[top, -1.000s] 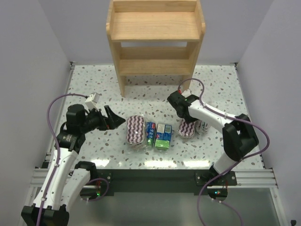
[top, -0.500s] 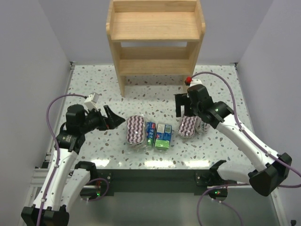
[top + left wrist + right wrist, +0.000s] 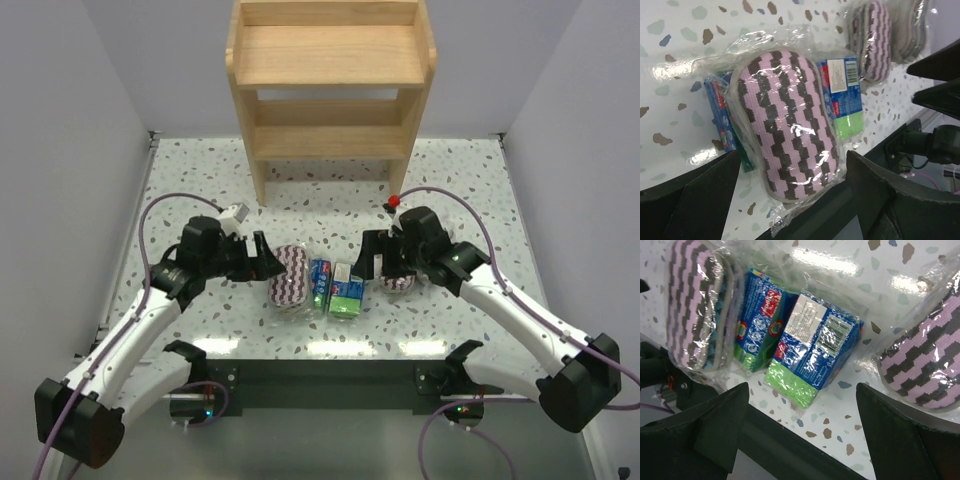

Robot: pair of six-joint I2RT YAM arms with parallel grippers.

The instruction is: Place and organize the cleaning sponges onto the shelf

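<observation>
At the back of the surface (image 3: 200, 180), in the middle: the shelf (image 3: 330, 80). Well in front of it, near the front edge, one row from left to right. First oval pad (image 3: 288, 275), lying on top of first pack (image 3: 719, 115). Just right of it, second pack (image 3: 320, 285) and third pack (image 3: 347, 288), side by side. Further right, second oval pad (image 3: 872, 37), with third oval pad (image 3: 912, 27) close beside it.
</observation>
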